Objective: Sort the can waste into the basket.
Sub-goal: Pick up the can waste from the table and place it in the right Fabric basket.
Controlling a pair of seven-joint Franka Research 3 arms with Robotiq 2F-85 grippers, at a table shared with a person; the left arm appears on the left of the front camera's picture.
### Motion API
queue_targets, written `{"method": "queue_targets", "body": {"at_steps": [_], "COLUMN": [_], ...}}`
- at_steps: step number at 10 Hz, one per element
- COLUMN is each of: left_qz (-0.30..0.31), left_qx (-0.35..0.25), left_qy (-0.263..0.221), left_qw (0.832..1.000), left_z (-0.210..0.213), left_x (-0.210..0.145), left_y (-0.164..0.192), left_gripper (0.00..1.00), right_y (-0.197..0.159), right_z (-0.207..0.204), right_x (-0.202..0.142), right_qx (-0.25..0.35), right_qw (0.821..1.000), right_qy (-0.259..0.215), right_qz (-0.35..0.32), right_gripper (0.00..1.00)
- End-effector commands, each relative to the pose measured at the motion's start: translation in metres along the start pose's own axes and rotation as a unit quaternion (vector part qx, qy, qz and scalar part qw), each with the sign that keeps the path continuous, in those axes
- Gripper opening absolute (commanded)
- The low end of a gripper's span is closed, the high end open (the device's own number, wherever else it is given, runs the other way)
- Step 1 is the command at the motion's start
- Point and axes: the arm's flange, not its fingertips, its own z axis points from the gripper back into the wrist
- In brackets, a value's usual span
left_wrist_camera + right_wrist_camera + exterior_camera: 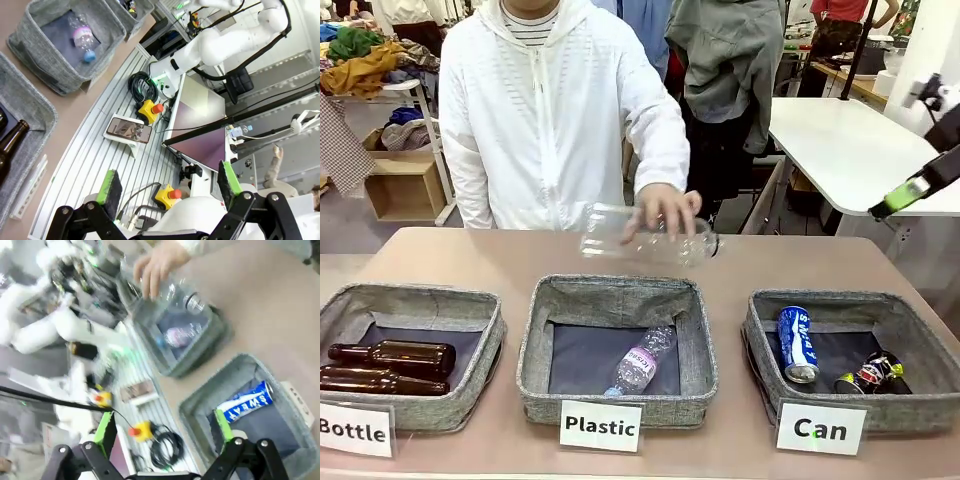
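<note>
The grey Can basket [920,412] stands at the right of the row, behind its white "Can" sign. Inside it lie the can waste: a dented blue and white can [797,343] and a black printed can [872,373]. My right gripper [903,197] hangs high at the right, above and behind that basket. In the blurred right wrist view it is open [164,426] over the basket [197,400], with the blue can [245,402] past one finger. My left gripper [169,182] is open and holds nothing, pointing at the robot's base.
A person's hand [665,210] holds a clear plastic bottle [645,238] over the table behind the Plastic basket [535,345], where another bottle [642,360] lies. The Bottle basket [490,340] at the left holds brown glass bottles [395,357].
</note>
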Motion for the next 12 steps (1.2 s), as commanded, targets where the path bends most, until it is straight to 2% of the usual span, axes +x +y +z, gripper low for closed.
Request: {"method": "queue_targets", "body": {"at_steps": [1,2,3,4,5,12], "left_qz": [0.006,0.006,0.006,0.006,0.006,0.006], "left_qx": [-0.002,-0.002,-0.002,-0.002,-0.002,-0.002], "left_qy": [0.000,0.000,0.000,0.000,0.000,0.000], "left_qw": [1.000,1.000,1.000,1.000,1.000,1.000], "left_z": [0.000,0.000,0.000,0.000,0.000,0.000], "left_x": [-0.002,-0.002,-0.002,-0.002,-0.002,-0.002], "left_y": [-0.002,-0.002,-0.002,-0.002,-0.002,-0.002], "left_gripper": [1.00,1.00,1.00,1.00,1.00,1.00], "right_y": [-0.027,-0.037,-0.041,-0.040,-0.047,-0.047], "right_z": [0.026,0.028,0.027,0.017,0.038,0.038], "right_x": [-0.018,-0.031,-0.043,-0.047,-0.048,-0.048], "right_qx": [0.203,0.201,0.195,0.149,0.114,0.114], "right_qw": [0.876,0.838,0.808,0.818,0.970,0.970], "right_qy": [-0.401,-0.457,-0.505,-0.509,-0.176,-0.176], "right_qz": [-0.175,-0.220,-0.231,-0.224,-0.125,-0.125], "right_gripper": [1.00,1.00,1.00,1.00,1.00,1.00]}}
